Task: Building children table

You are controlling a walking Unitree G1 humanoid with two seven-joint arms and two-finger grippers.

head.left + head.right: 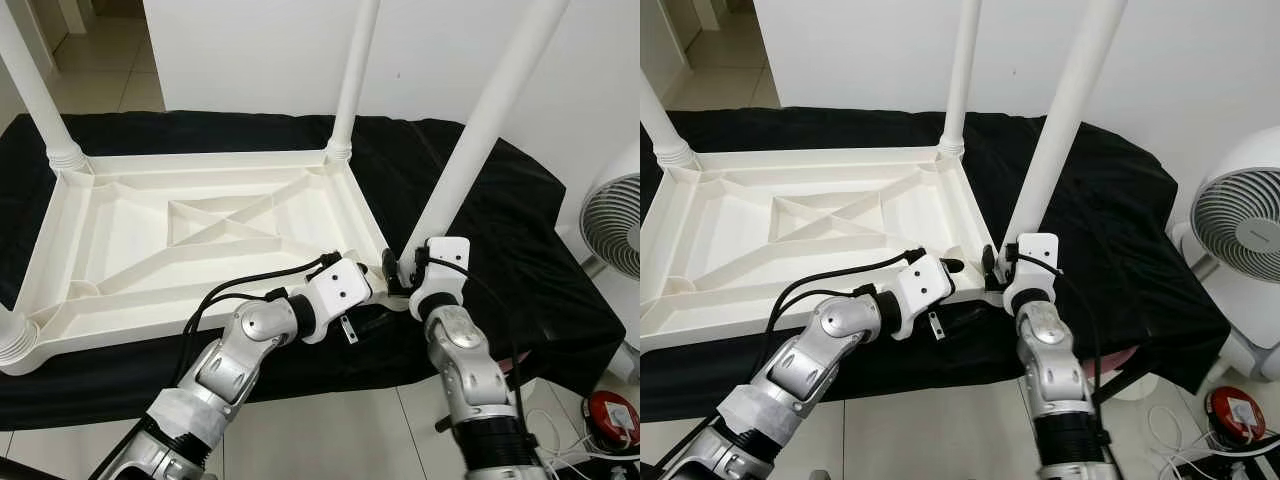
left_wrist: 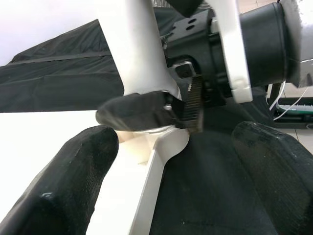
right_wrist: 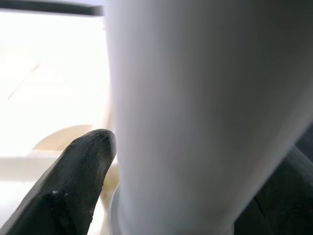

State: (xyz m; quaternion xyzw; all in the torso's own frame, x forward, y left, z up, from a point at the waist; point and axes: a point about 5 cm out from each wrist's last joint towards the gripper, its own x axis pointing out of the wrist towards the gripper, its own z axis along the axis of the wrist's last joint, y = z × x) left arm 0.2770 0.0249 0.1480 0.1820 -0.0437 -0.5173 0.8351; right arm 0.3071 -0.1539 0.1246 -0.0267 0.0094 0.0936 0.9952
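White table leg [image 1: 478, 130] between right hand [image 1: 400, 270] fingers.

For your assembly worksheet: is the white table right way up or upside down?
Upside down: the table top lies on the black cloth, ribbed underside showing, legs pointing up.

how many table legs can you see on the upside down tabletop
4: far left leg; far right leg; near right leg, gripped at its base by the right gripper; near left leg, with just its base in view.
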